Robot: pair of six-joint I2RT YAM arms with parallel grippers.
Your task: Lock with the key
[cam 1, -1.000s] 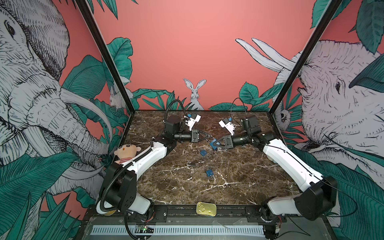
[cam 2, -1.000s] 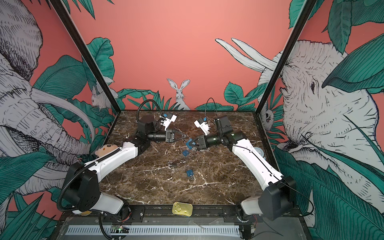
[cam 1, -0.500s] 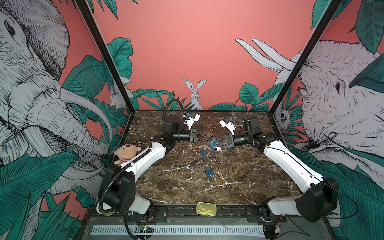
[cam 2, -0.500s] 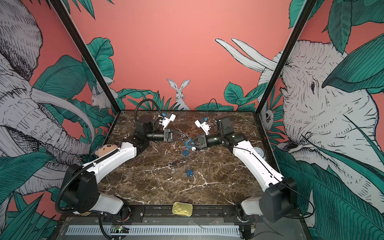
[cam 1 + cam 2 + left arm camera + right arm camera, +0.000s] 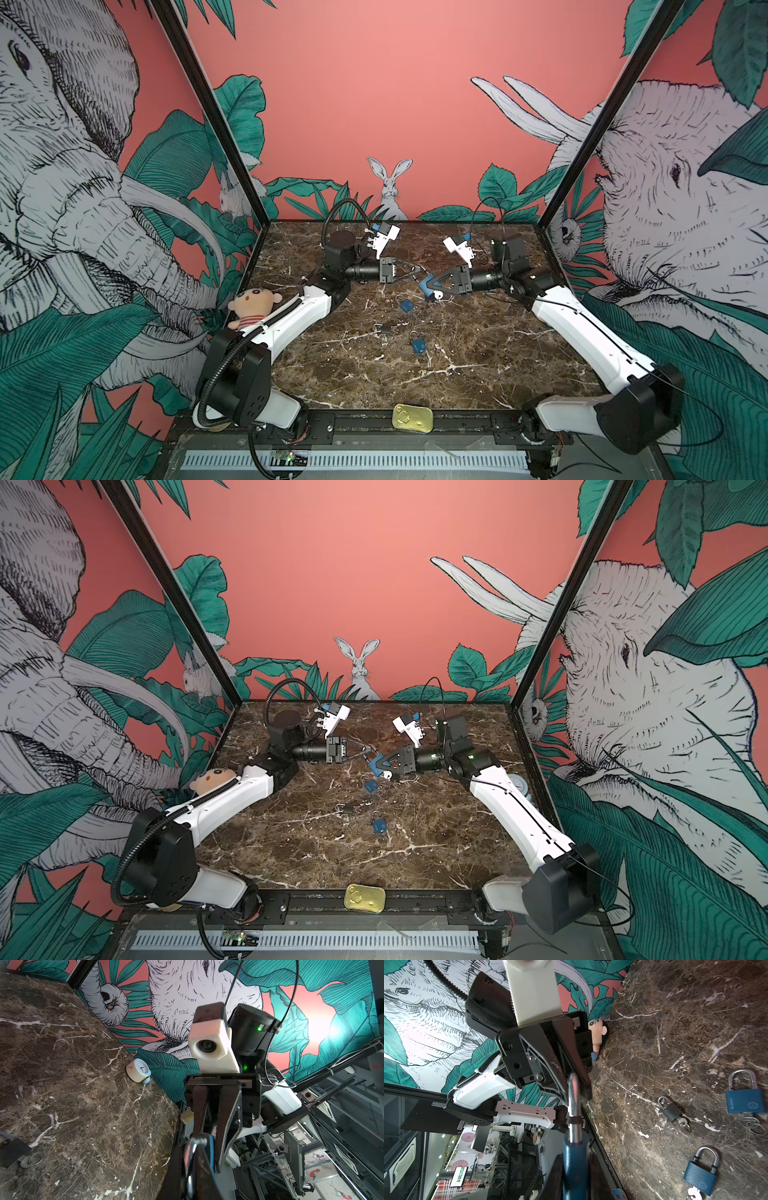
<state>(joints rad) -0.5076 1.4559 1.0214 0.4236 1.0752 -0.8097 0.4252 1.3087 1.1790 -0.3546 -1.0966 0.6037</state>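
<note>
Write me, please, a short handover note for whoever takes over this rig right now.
Right gripper: shut on the body of a blue metal padlock, held clear of the brown marble table.
Left gripper: shut on that padlock's silver steel shackle.
On the table: a small black padlock and a second blue padlock, both with ringed keys in them, and a third blue padlock.
Done: one lock lifted and gripped at both ends.
To do: locking it with the key; I cannot tell whether its key is in or its shackle latched.
</note>
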